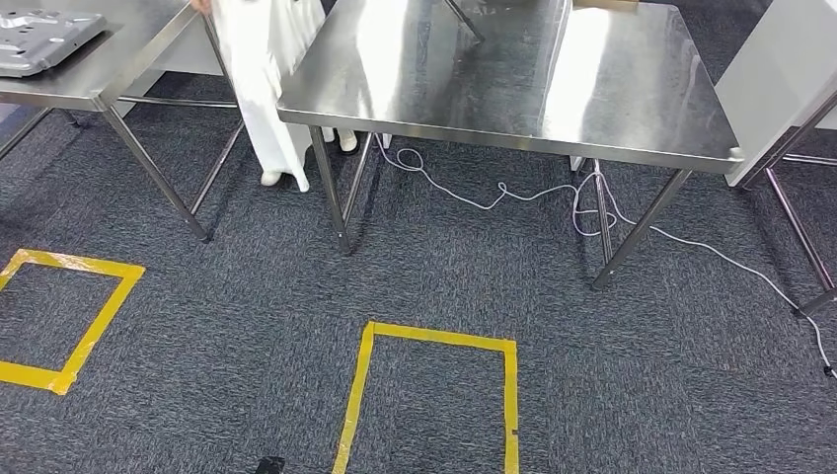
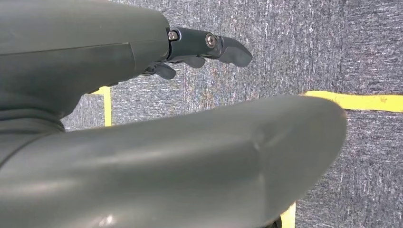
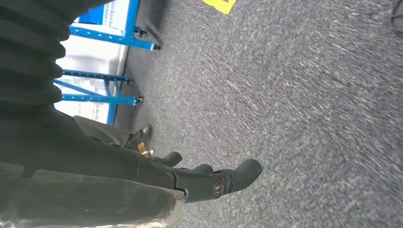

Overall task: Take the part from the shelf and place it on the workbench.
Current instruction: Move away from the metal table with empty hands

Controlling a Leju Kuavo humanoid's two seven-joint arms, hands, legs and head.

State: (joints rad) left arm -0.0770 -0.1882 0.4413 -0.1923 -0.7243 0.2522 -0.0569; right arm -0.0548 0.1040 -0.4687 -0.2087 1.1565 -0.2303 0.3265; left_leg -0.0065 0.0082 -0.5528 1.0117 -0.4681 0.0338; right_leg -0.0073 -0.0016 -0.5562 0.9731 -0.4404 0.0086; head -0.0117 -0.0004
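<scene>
While both arms are hanging low over the grey carpet, neither hand is gripping anything. Left hand is hanging over the carpet beside a yellow tape line, thumb and dark fingers spread apart, nothing between them. Right hand is likewise hanging above carpet, fingers apart and loosely extended, holding nothing; blue shelf legs on small feet are showing beyond it in the right wrist view.

From the head view, nearest is a yellow tape square lying on the carpet right in front, with a second tape square lying to the left. Farther on, the steel workbench is standing straight ahead, top bare and shiny, a white cable trailing on the floor under its front edge and running off toward the right. A second steel table is standing at the far left, and the part, a flat grey metal plate with holes, is lying on it near its left end, close to the front edge. Between the two tables a person in white clothing is standing, white shoes on the carpet. A white cabinet side is showing at the far right.
</scene>
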